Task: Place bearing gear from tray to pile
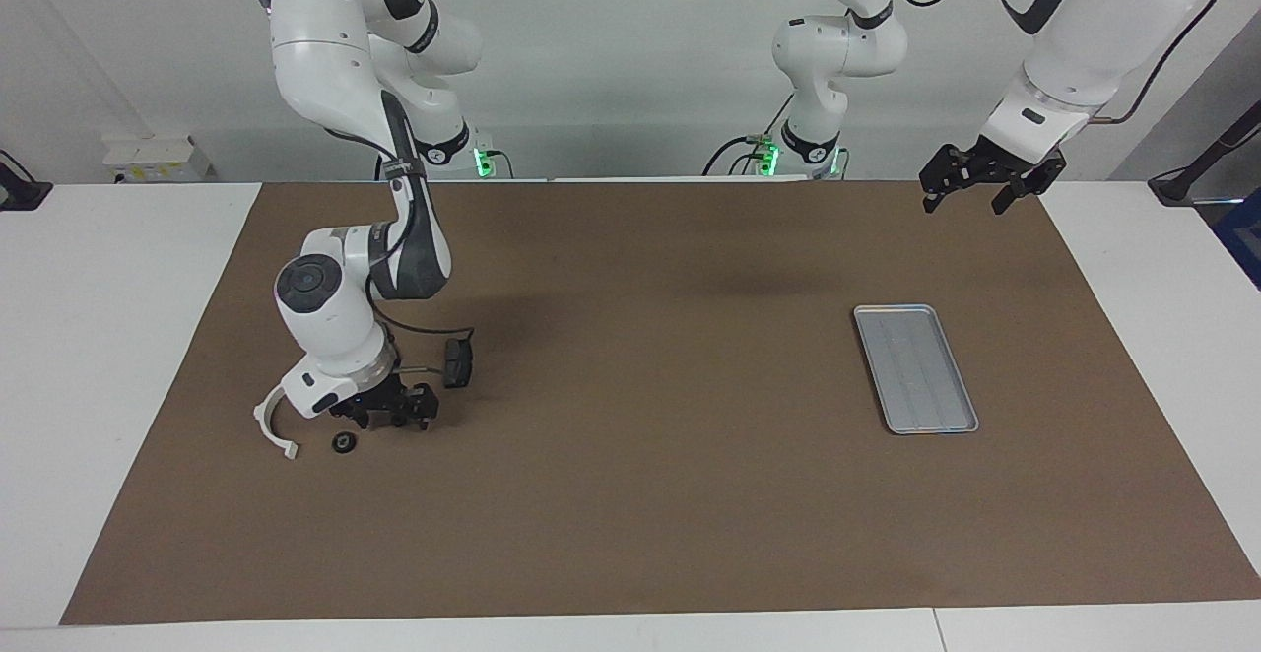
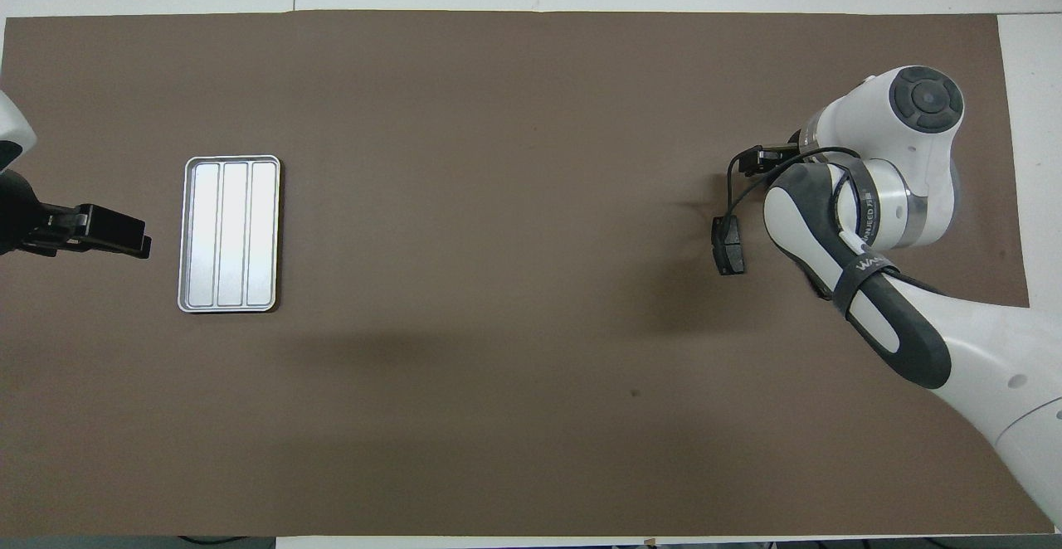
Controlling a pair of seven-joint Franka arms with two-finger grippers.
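- The brown mat (image 1: pixel 630 534) filled the lower frame, nearest the camera.
- The right gripper (image 1: pixel 392 414) sat low at the lower left of the facing view. Its claw was apart.
- The left gripper (image 1: pixel 970 201) waited at the upper right, claw apart and holding nothing.
- The tray (image 1: pixel 914 368) lay bare at centre right.
- The white bracket (image 1: pixel 271 425) and a dark pad (image 1: pixel 458 364) flanked the right gripper, crowding its exit.
- The bearing gear (image 1: pixel 343 442) lay free on the mat between the bracket and the claw. A careless retreat would likely knock it rolling.
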